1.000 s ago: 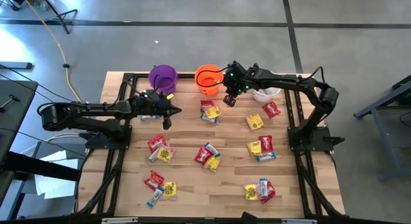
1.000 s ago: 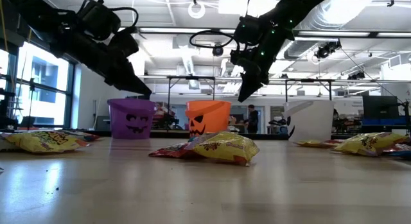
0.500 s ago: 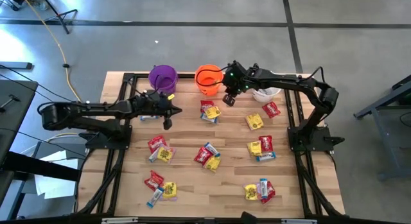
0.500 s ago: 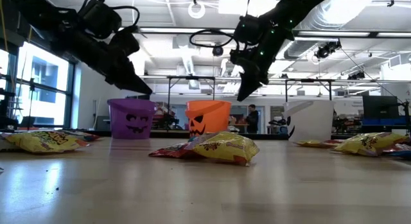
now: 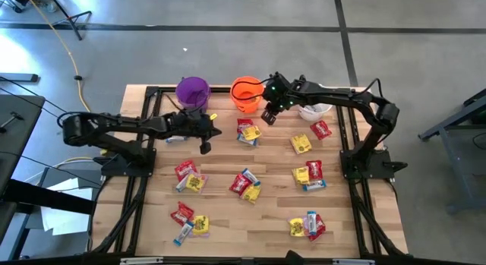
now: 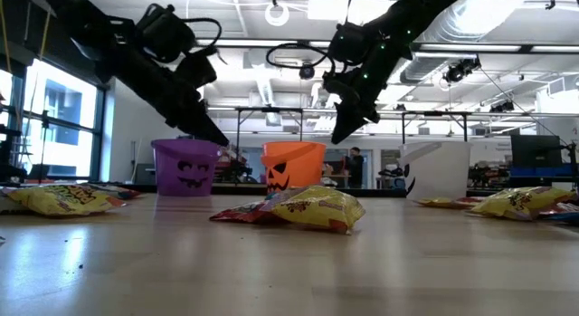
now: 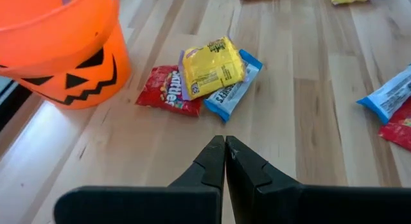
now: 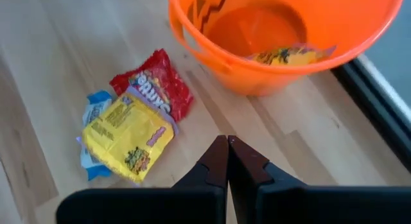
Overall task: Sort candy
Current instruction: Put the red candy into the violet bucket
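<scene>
Left gripper: the left gripper (image 5: 203, 146) hangs above the counter (image 5: 220, 219) at about 10 o'clock from its middle, fingers pressed together and holding nothing, its tip aimed toward the pile beside the orange bucket.
Purple bucket: the purple bucket (image 5: 192, 91) stands at the counter's far edge, about 11 o'clock; whether anything lies in it cannot be told.
Orange bucket: the orange bucket (image 5: 245, 93) stands at 12 o'clock and has one yellow packet (image 8: 282, 55) lying inside it.
Nearest pile: a yellow packet (image 7: 212, 68) lies on top of a red packet (image 7: 168, 89) and a blue-and-white bar (image 7: 232, 89), just beside the orange bucket, toward 6 o'clock from it.
Right gripper: the right gripper (image 5: 267, 118) hovers above the counter just beside the orange bucket at its 4 o'clock, fingers shut tight and empty, touching nothing.
White bucket: the white bucket (image 5: 314, 110) sits at about 1 o'clock, partly under the right arm.
Candy: the rest of the candy (image 5: 244, 184) lies in small mixed clusters across the counter from 8 o'clock round to 3 o'clock, unsorted.
Risk: both grippers point at the same stacked pile, so the arms could crowd each other. With the packets overlapping, a pinch may take two colours at once or nudge the bucket.
</scene>
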Available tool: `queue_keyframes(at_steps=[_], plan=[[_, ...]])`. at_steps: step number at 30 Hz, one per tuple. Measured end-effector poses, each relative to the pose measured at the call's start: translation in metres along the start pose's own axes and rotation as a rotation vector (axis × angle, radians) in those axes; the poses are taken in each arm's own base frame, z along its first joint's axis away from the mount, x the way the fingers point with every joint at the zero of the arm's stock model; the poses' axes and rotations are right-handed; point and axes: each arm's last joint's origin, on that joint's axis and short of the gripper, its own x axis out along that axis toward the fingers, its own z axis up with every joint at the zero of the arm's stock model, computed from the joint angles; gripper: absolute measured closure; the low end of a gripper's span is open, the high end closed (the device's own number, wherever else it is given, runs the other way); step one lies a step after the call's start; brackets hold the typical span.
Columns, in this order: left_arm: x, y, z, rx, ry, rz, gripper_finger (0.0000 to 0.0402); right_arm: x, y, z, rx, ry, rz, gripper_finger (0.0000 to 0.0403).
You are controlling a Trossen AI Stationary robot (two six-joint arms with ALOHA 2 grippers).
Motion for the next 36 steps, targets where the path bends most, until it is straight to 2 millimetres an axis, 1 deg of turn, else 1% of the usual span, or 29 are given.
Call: queue_keyframes(at_steps=[7, 10, 19, 23, 28, 36], plan=[[0.017, 0.002, 0.008, 0.023, 0.017, -0.043, 0.0401, 0.009, -0.002, -0.002, 0.024, 0.02, 0.021, 0.0402], [0.023, 0.002, 0.01, 0.024, -0.001, -0.044, 0.0402, 0.012, -0.002, -0.002, 0.02, 0.025, 0.027, 0.0402], [0.031, 0.002, 0.006, 0.009, 0.005, -0.067, 0.0402, 0.012, -0.006, -0.002, -0.019, 0.027, 0.025, 0.0402], [0.034, 0.0, 0.008, 0.016, -0.022, -0.067, 0.04, 0.012, -0.008, -0.002, -0.016, 0.026, 0.021, 0.0402], [0.037, -0.004, 0.01, 0.037, -0.053, -0.071, 0.0379, 0.012, -0.008, -0.001, -0.036, 0.014, 0.022, 0.0402], [0.038, -0.006, 0.011, 0.035, -0.062, -0.071, 0.0325, 0.012, -0.008, -0.001, -0.055, 0.014, 0.022, 0.0402]])
